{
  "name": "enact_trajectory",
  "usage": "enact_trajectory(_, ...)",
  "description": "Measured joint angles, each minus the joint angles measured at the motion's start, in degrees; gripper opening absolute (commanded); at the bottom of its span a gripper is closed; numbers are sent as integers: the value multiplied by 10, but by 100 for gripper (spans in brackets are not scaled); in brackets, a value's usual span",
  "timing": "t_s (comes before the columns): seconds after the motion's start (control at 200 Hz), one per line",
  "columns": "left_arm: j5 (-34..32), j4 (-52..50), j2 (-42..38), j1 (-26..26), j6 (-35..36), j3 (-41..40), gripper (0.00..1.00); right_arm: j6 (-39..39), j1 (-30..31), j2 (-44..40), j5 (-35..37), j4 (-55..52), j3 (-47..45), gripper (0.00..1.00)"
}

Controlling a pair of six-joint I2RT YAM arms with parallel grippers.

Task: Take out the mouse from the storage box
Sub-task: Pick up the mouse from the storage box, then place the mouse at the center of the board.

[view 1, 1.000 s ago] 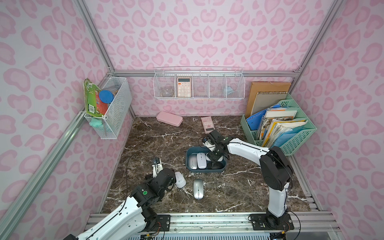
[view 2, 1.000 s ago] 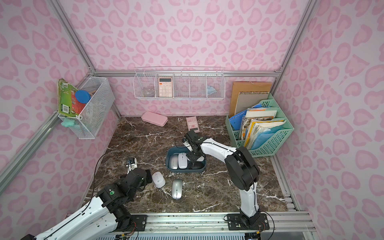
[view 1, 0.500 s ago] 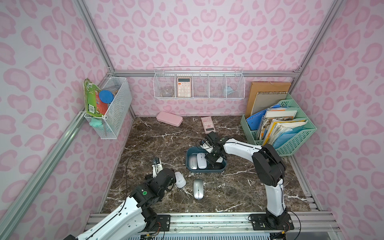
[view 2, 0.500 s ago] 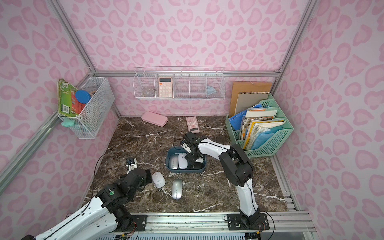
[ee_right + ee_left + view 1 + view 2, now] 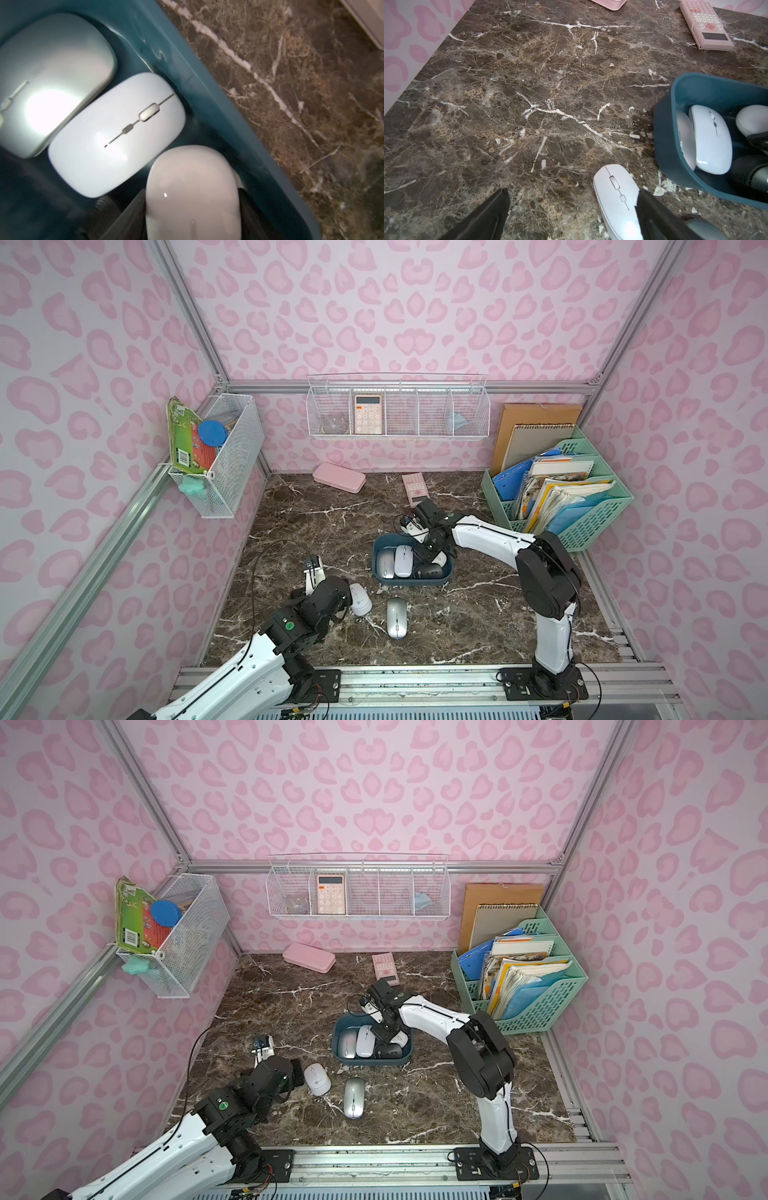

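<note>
The teal storage box (image 5: pixel 411 581) sits mid-table and holds a silver mouse (image 5: pixel 385 564), a white mouse (image 5: pixel 403 561) and a black mouse (image 5: pixel 428 571). My right gripper (image 5: pixel 432 552) reaches down into the box. In the right wrist view it (image 5: pixel 192 199) is shut on another white mouse (image 5: pixel 191 187), a finger pressed against each side, close to the box wall (image 5: pixel 187 68). My left gripper (image 5: pixel 572 197) hangs open low over the table. One of its fingers partly covers a white mouse (image 5: pixel 614 193) lying outside the box (image 5: pixel 666 133).
A silver mouse (image 5: pixel 397 618) lies on the marble in front of the box, beside the white one (image 5: pixel 360 599). A pink calculator (image 5: pixel 414 488) and a pink case (image 5: pixel 338 477) lie at the back. A mint-green file rack (image 5: pixel 582 510) stands at the right.
The right gripper's jaws have closed onto the white mouse inside the box. The left arm has stayed where it was.
</note>
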Motion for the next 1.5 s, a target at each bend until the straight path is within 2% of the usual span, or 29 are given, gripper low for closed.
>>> enact_trajectory(0.5, 0, -4, -9, 0, -1, 0, 99, 60, 3, -86, -7, -1, -16, 58)
enact_trajectory(0.795, 0, -21, -17, 0, -7, 3, 99, 123, 103, -155, 16, -8, -68, 58)
enact_trajectory(1.0, 1, -22, -36, 0, -9, 3, 99, 207, 177, -180, 56, -20, -124, 58)
enact_trajectory(1.195, -1, -31, -68, 0, -13, -2, 99, 326, 236, -204, 90, -4, -163, 58)
enact_trajectory(1.5, -4, -51, -85, 0, -25, -7, 99, 478, 264, -245, 91, 69, -296, 57)
